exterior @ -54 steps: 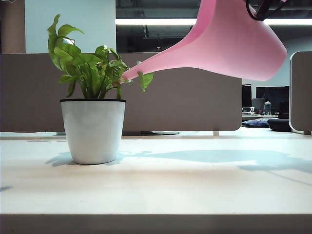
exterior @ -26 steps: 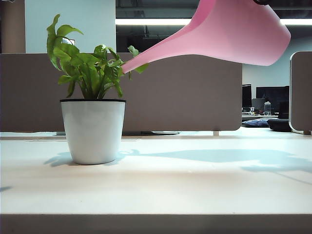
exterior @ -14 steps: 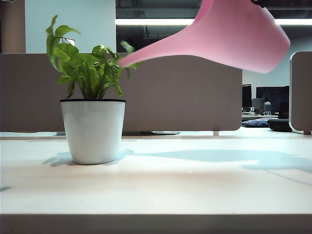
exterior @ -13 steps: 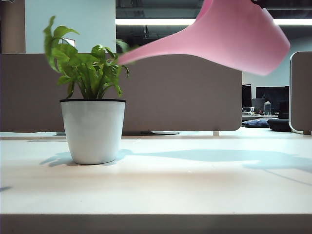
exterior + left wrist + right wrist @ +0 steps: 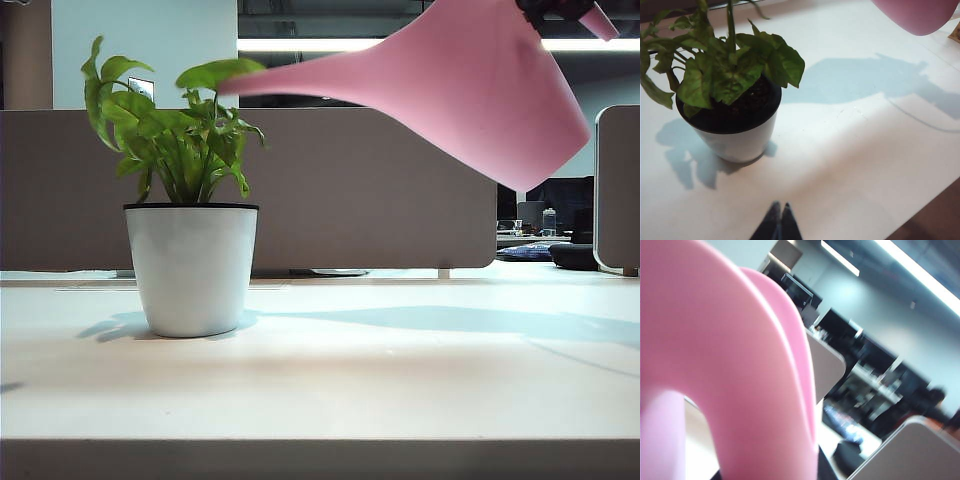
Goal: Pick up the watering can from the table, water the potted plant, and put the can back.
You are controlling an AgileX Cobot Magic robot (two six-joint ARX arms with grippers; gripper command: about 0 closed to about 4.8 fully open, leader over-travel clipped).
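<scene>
One watering can (image 5: pixel 480 90) hangs high over the bench's (image 5: pixel 320 370) right half, its spout now levelled above the potted plant (image 5: pixel 190 230): pouring looks finished. Right fingers (image 5: pixel 560 8) grip its handle; left fingers (image 5: pixel 777 222) pressed together near the pot.

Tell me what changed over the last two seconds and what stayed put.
The watering can tipped back: its spout tip rose from among the leaves to level above the potted plant, and a top leaf lifted with it. The right pincer kept hold of the can at its top. Nothing was let go. The pot, the table and the left pincer, shut near the pot, stayed as they were.
</scene>
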